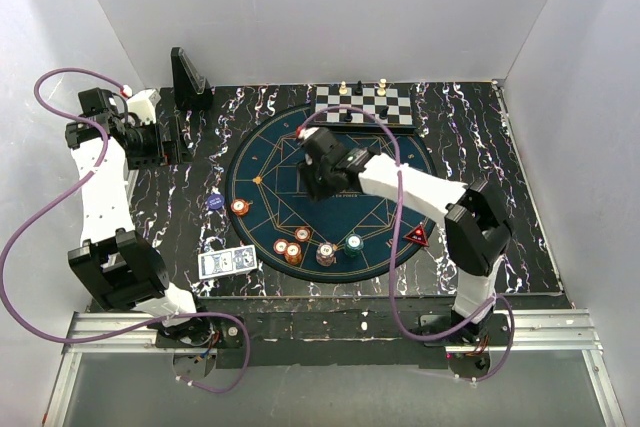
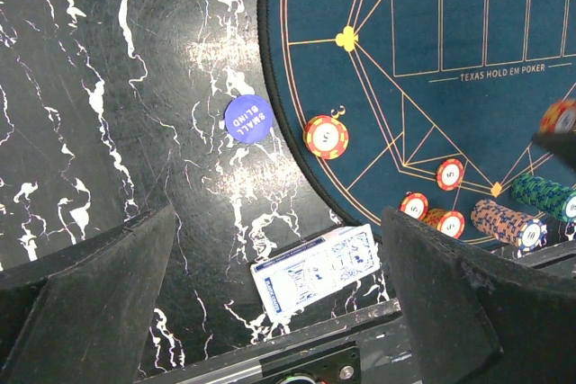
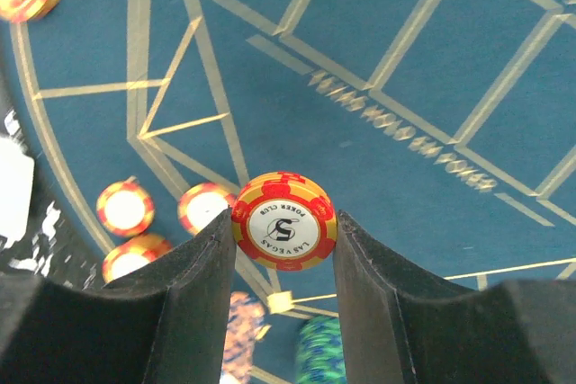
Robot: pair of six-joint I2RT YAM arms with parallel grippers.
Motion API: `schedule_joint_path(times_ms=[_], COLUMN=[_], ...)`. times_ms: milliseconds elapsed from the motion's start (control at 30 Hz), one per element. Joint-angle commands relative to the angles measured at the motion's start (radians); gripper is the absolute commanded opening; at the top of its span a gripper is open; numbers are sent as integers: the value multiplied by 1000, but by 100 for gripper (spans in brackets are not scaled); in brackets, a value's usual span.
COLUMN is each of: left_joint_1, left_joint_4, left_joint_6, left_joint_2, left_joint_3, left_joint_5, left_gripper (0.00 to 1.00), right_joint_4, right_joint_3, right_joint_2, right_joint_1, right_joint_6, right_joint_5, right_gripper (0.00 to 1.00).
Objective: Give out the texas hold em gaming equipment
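Note:
My right gripper [image 3: 284, 233] is shut on an orange-and-red poker chip [image 3: 284, 220], held flat above the round blue mat [image 3: 378, 60]. From above, that gripper [image 1: 322, 175] hangs over the mat's middle. Below it lie three orange chips [image 3: 125, 208], a white-pink stack [image 3: 241, 330] and a teal stack [image 3: 319, 352]. One more orange chip [image 1: 240, 207] rests near the mat's left rim. A blue "small blind" disc [image 2: 247, 119] and a pack of blue-backed cards [image 2: 315, 269] lie off the mat. A red triangular marker [image 1: 417, 236] sits at the mat's right. My left gripper [image 2: 277, 218] is open and empty, high above the table's left side.
A black-and-white chessboard [image 1: 365, 105] with pieces stands at the back edge of the mat. A black wedge-shaped stand [image 1: 190, 77] sits at the back left near my left arm. White walls close in the marbled black table [image 1: 480, 147].

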Motion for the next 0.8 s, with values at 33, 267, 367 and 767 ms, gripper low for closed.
schedule_joint_path(times_ms=[33, 267, 367, 767], left_joint_1=[9, 7, 7, 7], left_joint_4=[-9, -17, -21, -27], left_joint_6=[21, 34, 44, 61], left_joint_2=[-29, -7, 5, 22], left_joint_3=[5, 8, 16, 13], left_joint_5=[24, 51, 51, 48], left_gripper=[100, 100, 100, 100], right_joint_4=[33, 34, 22, -32], right_joint_3=[87, 243, 323, 470], right_joint_2=[67, 244, 310, 446], right_joint_1=[-143, -285, -315, -348], right_joint_6=[5, 9, 11, -2], right_joint_5=[56, 71, 76, 91], right_gripper=[4, 4, 3, 34])
